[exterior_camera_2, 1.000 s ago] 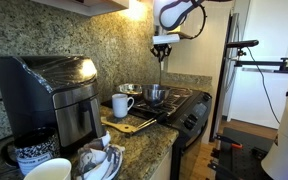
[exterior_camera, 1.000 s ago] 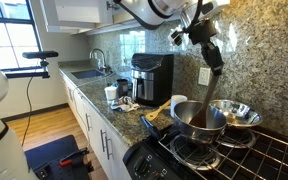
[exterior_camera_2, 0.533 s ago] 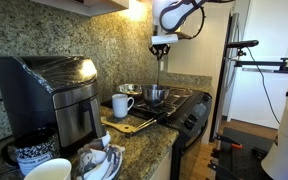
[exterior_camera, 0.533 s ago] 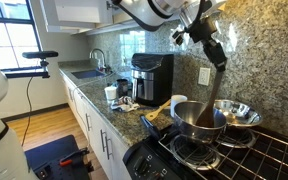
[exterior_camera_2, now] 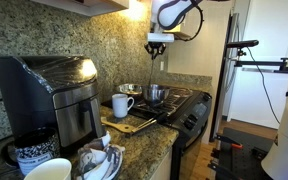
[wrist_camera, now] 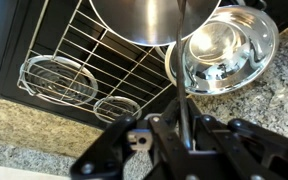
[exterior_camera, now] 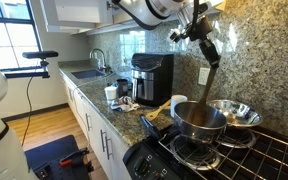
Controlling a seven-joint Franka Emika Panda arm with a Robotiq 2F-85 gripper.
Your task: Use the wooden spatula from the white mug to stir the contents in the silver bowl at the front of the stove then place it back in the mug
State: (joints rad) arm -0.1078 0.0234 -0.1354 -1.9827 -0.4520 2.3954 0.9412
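Observation:
My gripper [exterior_camera: 208, 55] [exterior_camera_2: 157, 48] is shut on the top of the wooden spatula [exterior_camera: 204, 84] [exterior_camera_2: 153, 72], which slants down. Its blade end is inside the deep silver bowl [exterior_camera: 198, 117] [exterior_camera_2: 155, 96] at the front of the black stove [exterior_camera: 224, 156] [exterior_camera_2: 181, 104]. The white mug [exterior_camera: 177, 103] [exterior_camera_2: 121, 105] stands on the counter beside the stove. In the wrist view the spatula [wrist_camera: 181, 60] runs up from my gripper [wrist_camera: 181, 122] toward the silver bowl [wrist_camera: 144, 20], above the stove grates [wrist_camera: 74, 60].
A shallower shiny steel bowl [exterior_camera: 235, 111] [wrist_camera: 229, 48] sits on the stove behind the deep one. An air fryer [exterior_camera: 151, 78] [exterior_camera_2: 62, 95], a wooden spoon [exterior_camera_2: 130, 124], a small white cup [exterior_camera: 110, 93] and a sink [exterior_camera: 88, 72] are along the granite counter [wrist_camera: 269, 115].
My gripper has risen a little and shifted toward the mug side, moving the spatula within the silver bowl.

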